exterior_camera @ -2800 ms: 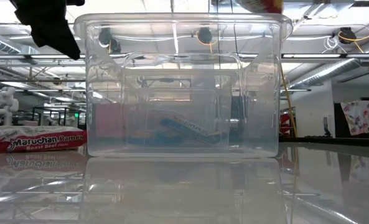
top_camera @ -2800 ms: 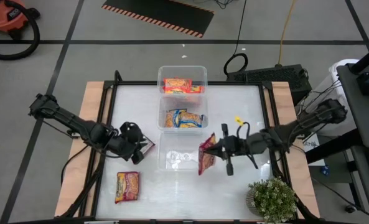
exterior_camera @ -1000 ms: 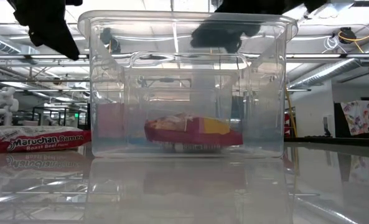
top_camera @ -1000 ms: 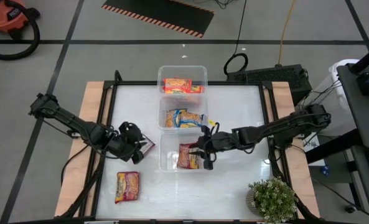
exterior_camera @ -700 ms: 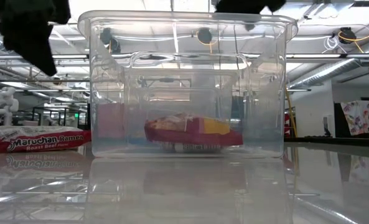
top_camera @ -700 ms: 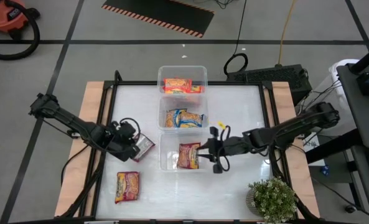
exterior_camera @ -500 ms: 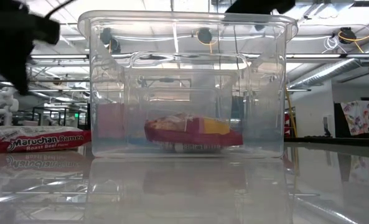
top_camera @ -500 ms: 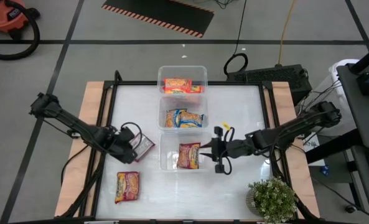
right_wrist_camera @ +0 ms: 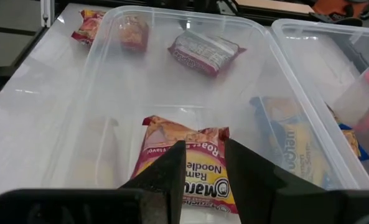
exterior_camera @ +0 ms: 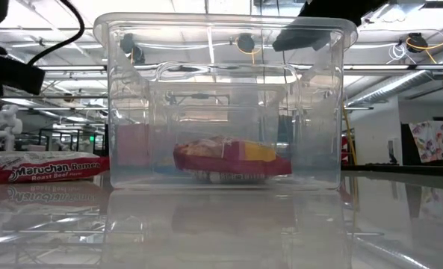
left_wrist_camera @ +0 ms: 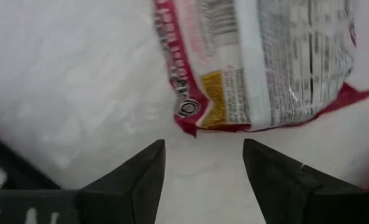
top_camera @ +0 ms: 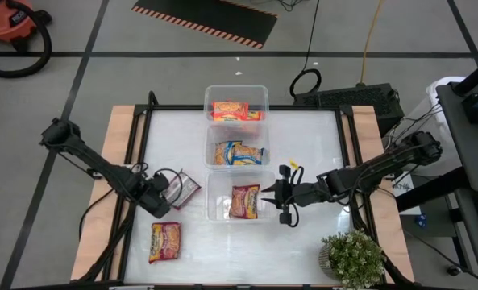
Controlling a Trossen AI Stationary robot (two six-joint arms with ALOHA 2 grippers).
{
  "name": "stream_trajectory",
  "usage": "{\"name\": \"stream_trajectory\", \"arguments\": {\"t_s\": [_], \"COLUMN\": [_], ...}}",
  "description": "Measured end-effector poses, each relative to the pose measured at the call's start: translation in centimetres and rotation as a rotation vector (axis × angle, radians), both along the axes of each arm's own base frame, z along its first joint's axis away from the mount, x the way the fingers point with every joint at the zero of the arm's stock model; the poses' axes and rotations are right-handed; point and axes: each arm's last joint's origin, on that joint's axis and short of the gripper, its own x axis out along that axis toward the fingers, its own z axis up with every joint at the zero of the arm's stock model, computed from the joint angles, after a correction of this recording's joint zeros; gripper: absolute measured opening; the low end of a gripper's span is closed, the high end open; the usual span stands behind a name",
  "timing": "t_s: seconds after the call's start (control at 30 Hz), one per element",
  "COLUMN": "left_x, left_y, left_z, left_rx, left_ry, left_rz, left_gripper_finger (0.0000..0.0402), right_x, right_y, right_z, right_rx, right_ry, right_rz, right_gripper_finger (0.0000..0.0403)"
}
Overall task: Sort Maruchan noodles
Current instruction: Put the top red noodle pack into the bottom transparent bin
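Three clear bins stand in a row down the table's middle. The near bin [top_camera: 214,216] holds a red-yellow noodle packet [top_camera: 244,201], lying flat on the bin floor [right_wrist_camera: 187,171] [exterior_camera: 232,158]. The middle bin holds a blue-yellow packet [top_camera: 239,153], the far bin an orange-red one [top_camera: 237,110]. A silver-red packet [top_camera: 184,188] lies flat on the table left of the near bin [left_wrist_camera: 265,62]. My left gripper [top_camera: 166,195] [left_wrist_camera: 203,165] is open just short of its edge. My right gripper [top_camera: 266,197] [right_wrist_camera: 204,165] is open at the near bin's right rim.
An orange packet [top_camera: 165,241] lies on the table near the near-left corner. A potted plant [top_camera: 353,258] stands at the near-right corner. Bare white tabletop lies right of the bins.
My right gripper has put the red-yellow packet down on the near bin's floor and drawn back to the bin's right rim. My left gripper has pulled back toward the table's left and near edges, uncovering the silver-red packet, which lies on the table.
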Motion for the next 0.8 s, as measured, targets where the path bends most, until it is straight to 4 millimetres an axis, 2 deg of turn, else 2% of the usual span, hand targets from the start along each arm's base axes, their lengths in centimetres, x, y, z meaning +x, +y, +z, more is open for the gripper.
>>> {"name": "stream_trajectory", "arguments": {"t_s": [0.2, 0.33, 0.47, 0.8], "left_x": [-0.4, -0.8, -1.0, -0.9], "left_y": [-0.3, -0.1, 0.2, 0.7], "left_z": [-2.0, -2.9, -3.3, -3.3], "left_rx": [0.000, 0.027, 0.067, 0.235], "left_ry": [-0.045, -0.056, -0.066, -0.083], "left_rz": [-0.153, -0.155, -0.170, -0.333], "left_gripper_finger": [0.0226, 0.0226, 0.0226, 0.0225], "right_x": [0.0, 0.0, 0.0, 0.0], "right_y": [0.0, 0.0, 0.0, 0.0], "right_z": [0.0, 0.0, 0.0, 0.0], "right_rx": [0.000, 0.000, 0.000, 0.000], "right_ry": [0.000, 0.000, 0.000, 0.000], "right_rz": [0.000, 0.000, 0.000, 0.001], "right_gripper_finger": [0.0105, 0.0105, 0.0105, 0.0105]}}
